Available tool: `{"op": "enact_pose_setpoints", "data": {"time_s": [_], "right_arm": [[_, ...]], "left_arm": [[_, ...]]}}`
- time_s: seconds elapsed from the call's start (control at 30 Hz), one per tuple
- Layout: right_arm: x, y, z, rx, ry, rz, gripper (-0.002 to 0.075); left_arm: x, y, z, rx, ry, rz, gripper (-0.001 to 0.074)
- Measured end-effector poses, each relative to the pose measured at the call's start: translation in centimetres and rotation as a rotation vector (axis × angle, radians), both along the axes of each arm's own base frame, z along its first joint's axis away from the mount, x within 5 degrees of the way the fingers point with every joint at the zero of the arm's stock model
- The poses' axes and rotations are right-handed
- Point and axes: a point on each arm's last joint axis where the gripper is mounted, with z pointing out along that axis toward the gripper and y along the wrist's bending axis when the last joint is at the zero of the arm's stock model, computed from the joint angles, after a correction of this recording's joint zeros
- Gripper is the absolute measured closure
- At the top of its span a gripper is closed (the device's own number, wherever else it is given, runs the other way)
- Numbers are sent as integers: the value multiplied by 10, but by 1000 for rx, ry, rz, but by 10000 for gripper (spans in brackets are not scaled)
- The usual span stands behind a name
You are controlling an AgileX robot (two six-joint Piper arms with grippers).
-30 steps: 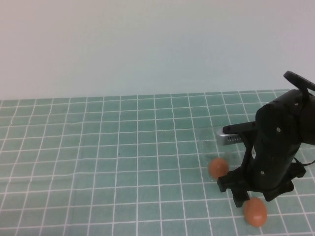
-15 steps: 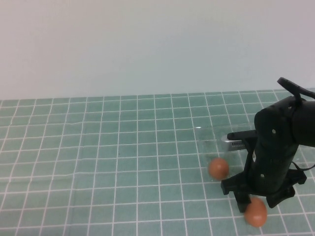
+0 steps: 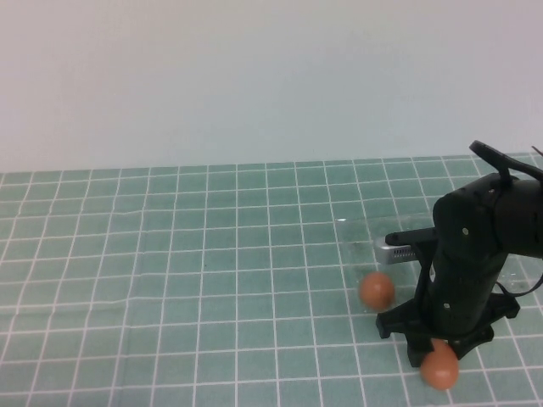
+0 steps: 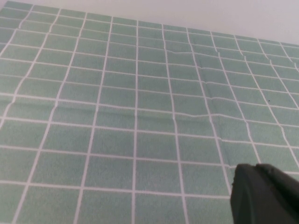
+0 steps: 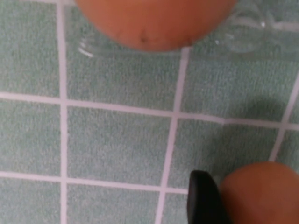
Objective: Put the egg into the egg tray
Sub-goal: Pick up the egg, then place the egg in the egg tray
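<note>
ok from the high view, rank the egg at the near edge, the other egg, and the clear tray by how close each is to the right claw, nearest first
1. The egg at the table's near edge, right at the right claw, partly under it.
2. The other egg, to the robot's left of the claw and farther back, sitting in the tray's corner.
3. The egg tray, its visible clear plastic farthest back; much of it is hidden behind the arm.

The left claw is out of the high view.

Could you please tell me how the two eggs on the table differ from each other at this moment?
The egg lies on the green mat at the right end effector, partly hidden by it; the other egg sits farther from the robot, in full view, in the clear egg tray. The egg looks deeper orange, the other egg slightly paler. Both are smooth and orange-brown. The left end effector is near neither.
</note>
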Motion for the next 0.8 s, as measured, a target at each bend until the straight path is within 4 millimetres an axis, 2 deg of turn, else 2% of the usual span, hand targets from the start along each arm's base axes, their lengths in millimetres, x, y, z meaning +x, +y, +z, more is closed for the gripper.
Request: {"op": "enact_pose_setpoints", "data": {"time_s": [0.2,0.47,0.63,0.8], "right_arm": [[6,1,8,24,-94,36,358],[18,4,61,193,-485,71,358],[12,-15,76,189,-677,30,358],[1,-30,74,165,-824,148,358]], "left_arm": [[0,0,0,0,0,0,736],[0,0,0,0,0,0,736],[0,0,0,0,0,0,736],[0,0,0,0,0,0,736]]}}
